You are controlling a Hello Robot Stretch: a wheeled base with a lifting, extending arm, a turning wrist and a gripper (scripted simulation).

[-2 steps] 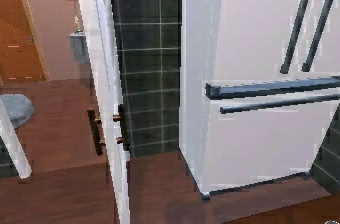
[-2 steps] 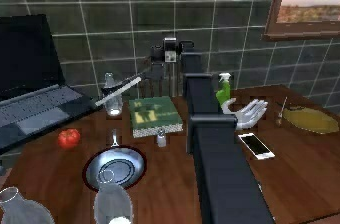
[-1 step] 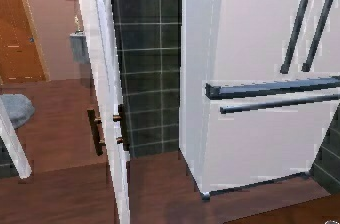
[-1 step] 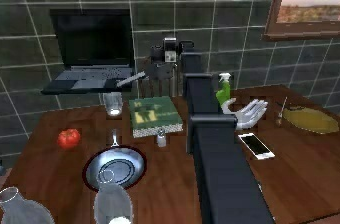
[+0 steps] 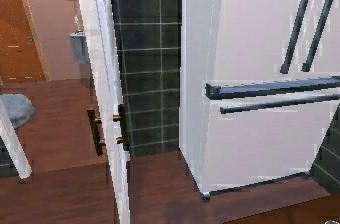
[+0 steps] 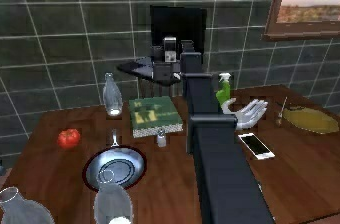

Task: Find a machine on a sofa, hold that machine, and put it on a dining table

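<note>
Currently the arm [image 6: 210,150] rises as a dark bar from the bottom edge of the arm side view, just right of centre, to the upper middle of the frame. At its far end the gripper [image 6: 154,63] holds a dark open laptop [image 6: 135,68], the flat base jutting left and the black screen standing above it. The laptop hangs clear against the dark tiled wall [image 6: 48,50], above the far edge of the wooden dining table [image 6: 318,172]; how the fingers are set on it cannot be told. On the table, left of the arm, stand a clear glass bottle [image 6: 111,95] and a thick green book [image 6: 156,115] with a small shaker [image 6: 161,140] just in front of it. Nearer the lower left lie a red tomato [image 6: 69,138] and a dark round bowl [image 6: 115,167], and two glass vessels [image 6: 23,210] sit at the bottom edge. Right of the arm are a green spray bottle [image 6: 224,92], a crumpled white thing [image 6: 250,112], a phone [image 6: 256,146] lying flat and, toward the right edge, a golden plate [image 6: 311,120]. A wood-framed window is in the upper right corner. In the forward view a white refrigerator [image 5: 258,60] with dark handles fills the right half, a white door [image 5: 108,100] stands edge-on in the middle, and beyond it, at the upper left, a brown wooden door [image 5: 13,40] closes off a room with a wooden floor [image 5: 58,125].
</note>
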